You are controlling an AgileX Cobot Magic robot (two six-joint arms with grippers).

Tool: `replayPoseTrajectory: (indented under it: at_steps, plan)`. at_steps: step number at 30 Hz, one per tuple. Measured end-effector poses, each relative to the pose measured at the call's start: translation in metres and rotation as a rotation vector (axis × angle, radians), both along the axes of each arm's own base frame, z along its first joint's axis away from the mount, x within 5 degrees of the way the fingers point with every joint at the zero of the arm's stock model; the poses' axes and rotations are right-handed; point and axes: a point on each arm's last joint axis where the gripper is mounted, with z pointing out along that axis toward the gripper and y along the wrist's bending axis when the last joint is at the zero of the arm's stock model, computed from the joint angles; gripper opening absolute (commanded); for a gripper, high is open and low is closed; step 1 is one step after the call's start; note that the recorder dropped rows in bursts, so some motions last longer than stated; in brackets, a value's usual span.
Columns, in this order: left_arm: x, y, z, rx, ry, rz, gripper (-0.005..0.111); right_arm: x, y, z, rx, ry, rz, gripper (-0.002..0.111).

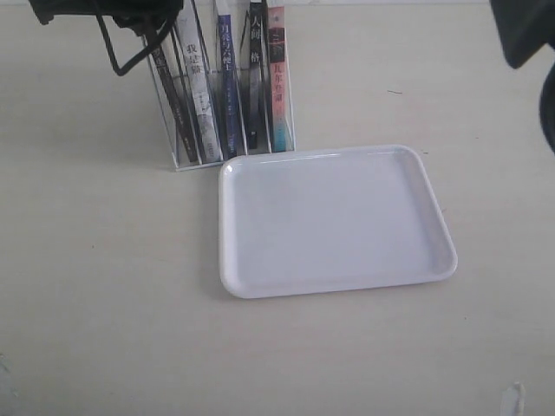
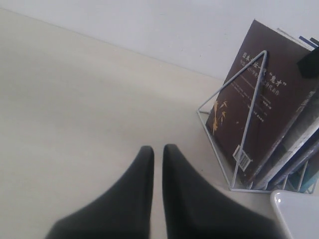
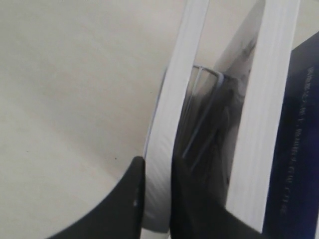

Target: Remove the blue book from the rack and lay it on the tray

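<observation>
The blue book stands upright in the clear rack at the back, its narrow blue spine in the middle of the row. In front lies the white tray, with nothing on it. My right gripper is shut on the white page edge of a book at the end of the row, with bare table beside it. Its spine is hidden, so I cannot tell which book it is. My left gripper is shut on nothing, held back from the rack.
Also in the rack are a leaning brown book, a white-spined one, black-spined ones and a pink-red-spined one. The tray's corner lies close to the rack's base. Dark arm parts hang at both top corners.
</observation>
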Motion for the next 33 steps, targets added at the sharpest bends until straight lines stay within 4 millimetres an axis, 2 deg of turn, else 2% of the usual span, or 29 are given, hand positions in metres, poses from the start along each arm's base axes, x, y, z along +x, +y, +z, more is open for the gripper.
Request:
replayPoseTrajectory:
  at_steps: [5, 9, 33]
  plan:
    - [0.0, 0.0, 0.0, 0.0, 0.0, 0.0, 0.006, -0.006, -0.01, 0.03, 0.049, -0.038, 0.0, 0.0]
    - [0.0, 0.0, 0.0, 0.0, 0.0, 0.0, 0.006, -0.009, -0.015, 0.046, 0.084, -0.077, 0.004, 0.0]
    - [0.0, 0.0, 0.0, 0.0, 0.0, 0.0, 0.006, -0.008, -0.015, 0.048, 0.087, -0.089, 0.006, 0.0]
